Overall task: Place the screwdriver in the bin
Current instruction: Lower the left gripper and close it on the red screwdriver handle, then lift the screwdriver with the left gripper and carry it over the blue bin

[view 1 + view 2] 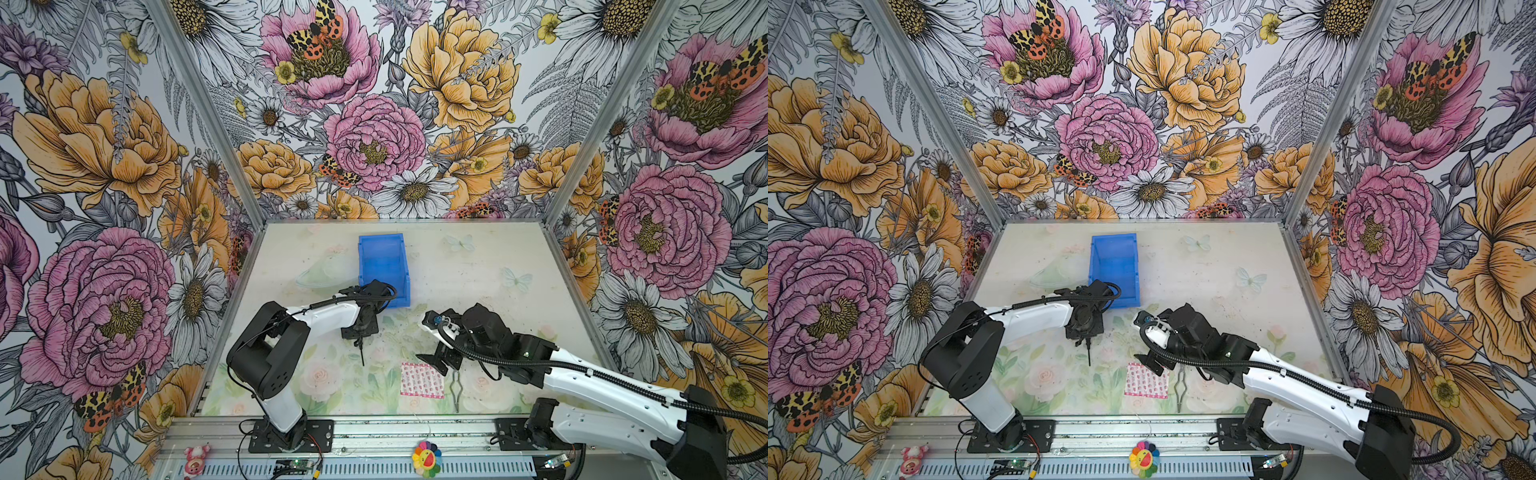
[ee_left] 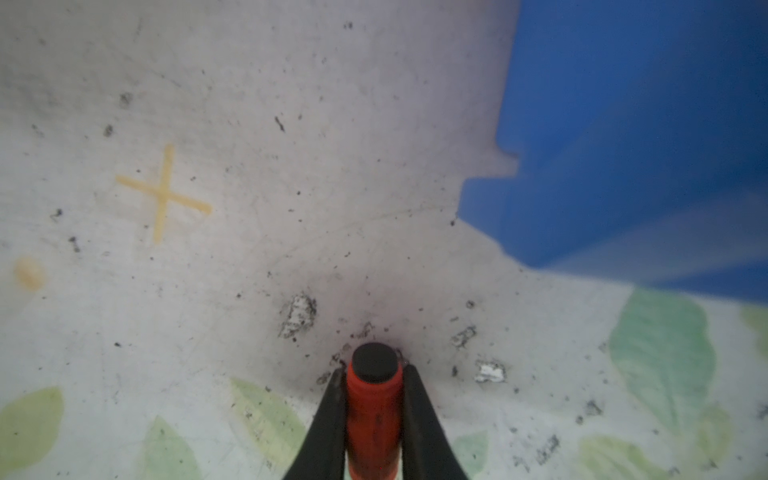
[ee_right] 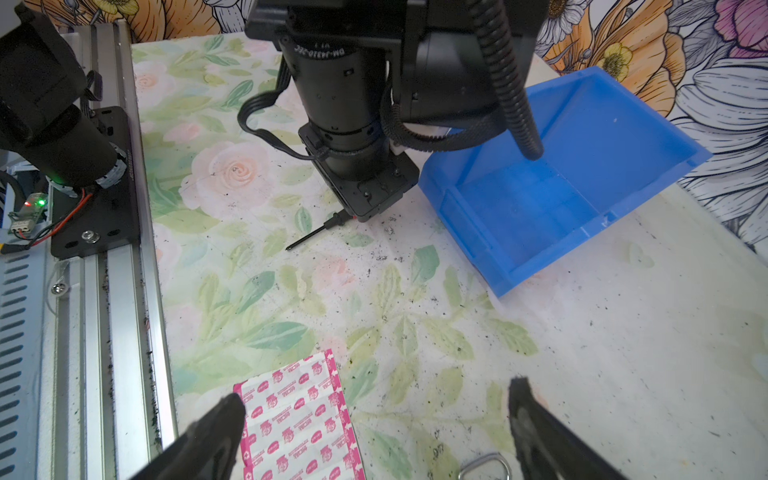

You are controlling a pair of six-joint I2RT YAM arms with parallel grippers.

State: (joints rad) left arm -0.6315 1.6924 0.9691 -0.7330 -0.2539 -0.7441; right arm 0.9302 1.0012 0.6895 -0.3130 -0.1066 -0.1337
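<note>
My left gripper (image 2: 374,374) is shut on the screwdriver (image 2: 374,407), its black fingers (image 2: 332,419) pressing either side of the red handle, whose black end cap shows. In both top views the thin dark shaft (image 1: 360,353) (image 1: 1088,353) sticks out under that gripper (image 1: 358,337) toward the table's front. In the right wrist view the shaft (image 3: 309,236) slants down to the mat. The blue bin (image 1: 382,266) (image 1: 1115,266) (image 2: 623,145) (image 3: 561,187) stands just behind the left gripper, apart from it. My right gripper (image 1: 436,361) (image 3: 376,395) hangs open over the mat with nothing in it.
A pink-and-white plaster sheet (image 1: 422,380) (image 3: 299,419) lies beside the right gripper. Silver metal tongs (image 1: 456,388) (image 3: 484,465) lie next to it. An aluminium rail (image 1: 374,432) runs along the front edge. Flowered walls enclose the other three sides.
</note>
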